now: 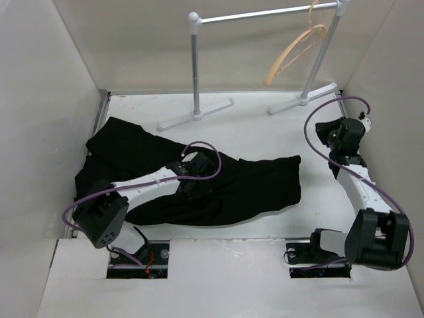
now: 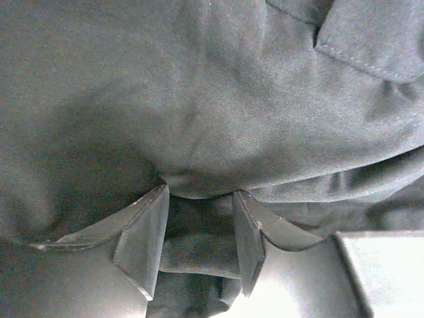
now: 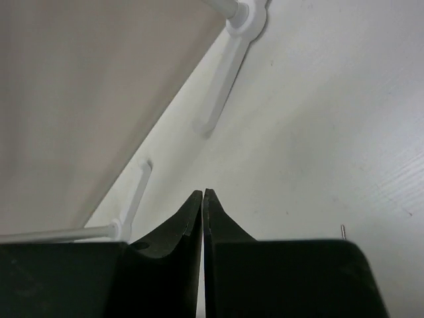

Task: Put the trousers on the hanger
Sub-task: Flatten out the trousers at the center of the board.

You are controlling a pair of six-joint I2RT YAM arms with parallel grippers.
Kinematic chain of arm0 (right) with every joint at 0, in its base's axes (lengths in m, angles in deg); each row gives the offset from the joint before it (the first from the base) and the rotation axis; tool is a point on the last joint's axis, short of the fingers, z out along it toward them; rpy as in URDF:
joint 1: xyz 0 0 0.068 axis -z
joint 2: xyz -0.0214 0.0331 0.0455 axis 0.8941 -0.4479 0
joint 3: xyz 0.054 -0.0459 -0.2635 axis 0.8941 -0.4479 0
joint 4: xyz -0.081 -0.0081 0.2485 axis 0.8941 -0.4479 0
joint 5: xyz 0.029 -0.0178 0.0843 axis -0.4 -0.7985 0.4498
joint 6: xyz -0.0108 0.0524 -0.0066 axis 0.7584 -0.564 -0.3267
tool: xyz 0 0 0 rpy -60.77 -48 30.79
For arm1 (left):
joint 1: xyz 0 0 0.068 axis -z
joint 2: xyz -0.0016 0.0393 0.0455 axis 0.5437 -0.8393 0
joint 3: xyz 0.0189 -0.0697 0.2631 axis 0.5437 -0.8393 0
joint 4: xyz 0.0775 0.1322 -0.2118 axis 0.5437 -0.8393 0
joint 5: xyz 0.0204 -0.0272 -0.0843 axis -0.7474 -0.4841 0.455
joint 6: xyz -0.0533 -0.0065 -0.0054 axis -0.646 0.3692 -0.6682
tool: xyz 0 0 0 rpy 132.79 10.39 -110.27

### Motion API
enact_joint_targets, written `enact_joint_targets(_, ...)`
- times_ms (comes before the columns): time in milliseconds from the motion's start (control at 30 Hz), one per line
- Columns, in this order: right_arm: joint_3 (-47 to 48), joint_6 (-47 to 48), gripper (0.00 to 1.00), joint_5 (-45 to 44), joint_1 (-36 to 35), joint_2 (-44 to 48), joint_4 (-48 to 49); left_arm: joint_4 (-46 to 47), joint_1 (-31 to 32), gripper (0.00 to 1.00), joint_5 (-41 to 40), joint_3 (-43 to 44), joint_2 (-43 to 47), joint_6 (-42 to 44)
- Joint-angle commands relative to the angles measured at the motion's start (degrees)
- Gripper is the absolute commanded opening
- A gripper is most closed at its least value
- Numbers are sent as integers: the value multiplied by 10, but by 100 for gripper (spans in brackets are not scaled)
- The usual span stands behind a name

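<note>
Left gripper [image 2: 201, 192] is part open at a trousers [image 2: 232, 99] fold; close it, then lift slowly, watching for slip. Right gripper [image 3: 203, 193], clenched empty, hangs by the table's [image 1: 265, 122] right edge.

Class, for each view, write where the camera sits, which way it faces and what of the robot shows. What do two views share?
Top: above, behind the robot, facing down on the table; left arm and right arm show.
Left wrist: facing down at the trousers; its jaws are part open at a fold.
Right wrist: facing the rack feet; its jaws shut.
Shared: top and left wrist both show the trousers.
</note>
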Motion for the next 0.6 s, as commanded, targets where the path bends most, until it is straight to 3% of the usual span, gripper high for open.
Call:
enact_joint_targets(0, 6, -18, 12, -22, 15, -51, 52, -18, 3, 42, -28, 16, 23, -13)
enact_joint_targets(33, 11, -27, 17, -16, 21, -67, 44, -17, 2, 42, -26, 25, 23, -14)
enact_joint_targets(167, 20, -15, 60, -5, 16, -69, -71, -24, 2, 42, -35, 70, 29, -10)
enact_joint_targets(200, 12, -12, 65, 0, 12, -68, -99, -22, -1, 42, -39, 80, 31, -10)
enact_joint_targets(367, -43, -6, 79, 46, -13, -51, -136, -10, -41, 47, -48, 144, -6, 24)
enact_joint_targets(567, -57, 14, 75, 69, -97, -36, -208, 6, -112, 53, -6, 249, -162, 95)
